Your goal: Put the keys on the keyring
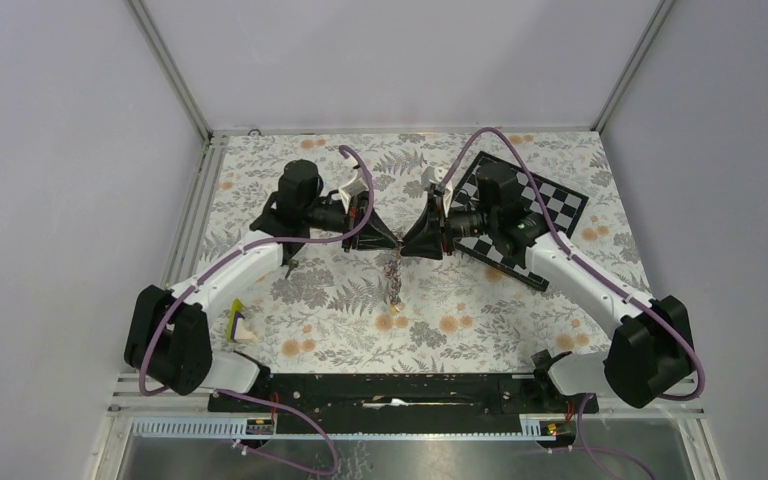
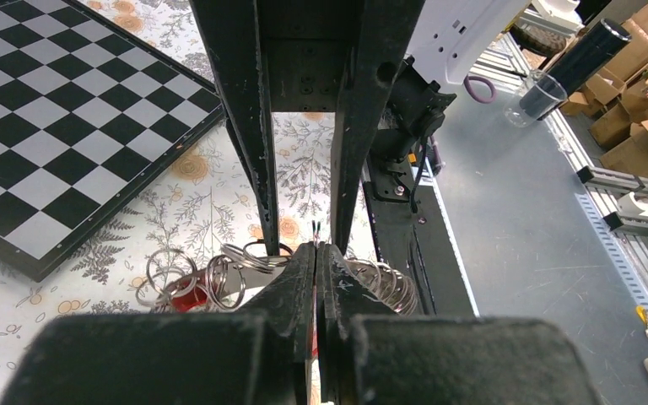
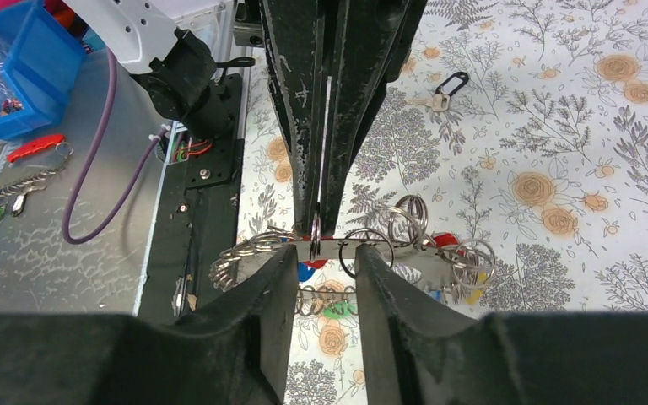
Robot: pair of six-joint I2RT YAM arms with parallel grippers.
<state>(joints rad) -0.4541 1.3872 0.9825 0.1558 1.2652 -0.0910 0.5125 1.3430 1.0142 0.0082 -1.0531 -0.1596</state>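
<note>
The keyring [image 3: 337,245] hangs in mid-air between the two arms, above the middle of the tabletop [image 1: 480,310]. The left jaws are clenched on one of its small split rings. The right jaws stand apart, one finger to either side of the same small ring, gripping nothing that I can make out.

The step in hand looks like working a key's small split ring onto the band. It probably wants the left grip firm and motionless while the right jaws close on one single ring, not a clump (the rings crowd each other, so a sloppy pinch could take two). A sideways pull risks twisting the ring out of the left grip, so any push should run along the ring.

Seen edge-on from the right wrist, the keyring is a thin, bright grey metal strip with many wire split rings [image 3: 368,250] strung along it. The keys [image 3: 307,272] dangle below it, showing blue, green, red and yellow heads. From the left wrist a red head [image 2: 190,295] shows through the loops. In the top view the bunch trails down toward the tabletop.

Farther out, a loose key [image 3: 443,89] on a black clip lies on the tabletop, well apart. The chequered board [image 1: 535,215] sits under the right arm [image 1: 580,280].
</note>
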